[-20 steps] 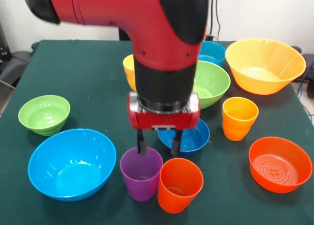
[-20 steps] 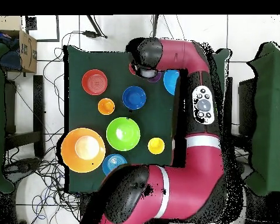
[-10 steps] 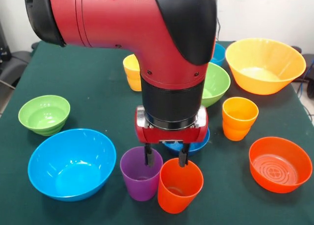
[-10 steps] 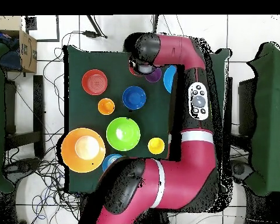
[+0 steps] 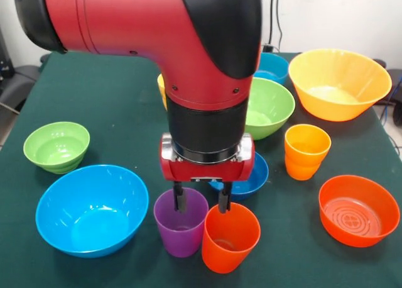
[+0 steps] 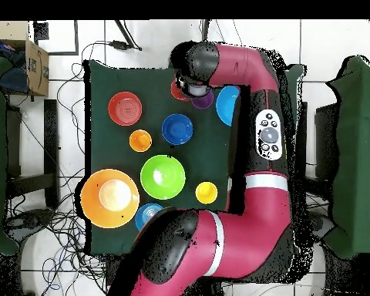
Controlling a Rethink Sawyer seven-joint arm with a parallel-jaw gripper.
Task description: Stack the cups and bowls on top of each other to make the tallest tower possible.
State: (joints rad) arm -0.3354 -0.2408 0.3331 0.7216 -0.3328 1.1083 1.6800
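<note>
While hovering low, end effector (image 5: 200, 200) sits open, one finger above purple cup (image 5: 181, 224), other above red-orange cup (image 5: 230, 236) rim.

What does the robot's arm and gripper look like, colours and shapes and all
The arm is thick and rounded, glossy red with black sections at the joints and a black wrist cylinder. The overhead view shows a grey oval button panel and a white band on the links. The gripper has a red body with a silver rim and two thin black fingers.

Lab: cables (image 6: 65, 223) on tiled floor (image 6: 153, 42).
</note>
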